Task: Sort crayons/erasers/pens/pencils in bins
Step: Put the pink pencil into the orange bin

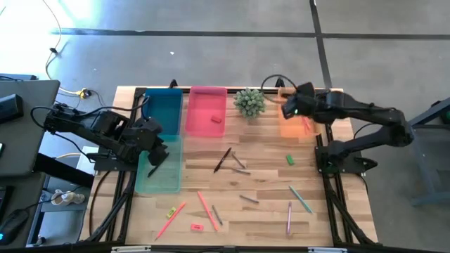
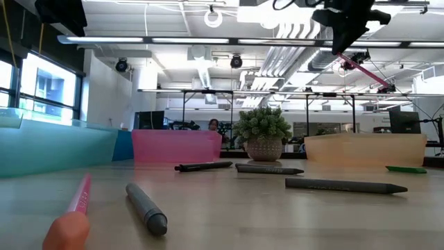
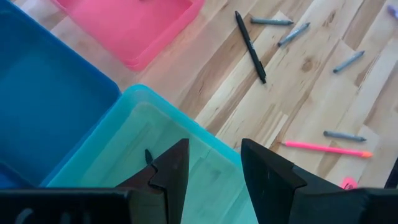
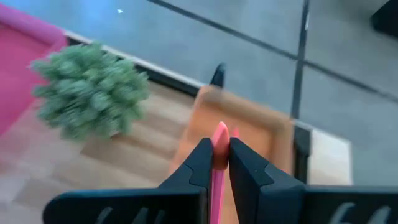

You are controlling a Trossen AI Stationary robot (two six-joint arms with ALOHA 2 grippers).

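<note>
My right gripper (image 4: 219, 163) hangs high over the orange bin (image 4: 255, 130) at the table's far right, shut on a salmon-pink pencil (image 2: 368, 73). My left gripper (image 3: 214, 177) stands open above the pale teal bin (image 1: 160, 172), with nothing between its fingers. The blue bin (image 1: 166, 111) and the pink bin (image 1: 206, 109) sit at the far edge; a red eraser (image 1: 216, 119) lies in the pink one. More pencils (image 1: 207, 209), grey sticks (image 1: 249, 199), a black pen (image 1: 223, 160) and a green eraser (image 1: 290, 160) lie loose on the table. My right gripper pinches the pink pencil between its two fingers, and the pencil runs along the gap between them. One end (image 4: 221, 132) pokes out past the fingertips. In the low view the rest (image 2: 371, 76) slants downward from the gripper, lifted clear above the orange bin.
A small potted plant (image 1: 249, 102) stands between the pink and orange bins. A red eraser (image 1: 197, 226) and a yellow one (image 1: 171, 211) lie near the front edge, with a green pencil (image 1: 301, 199) and a purple one (image 1: 289, 216) at the front right.
</note>
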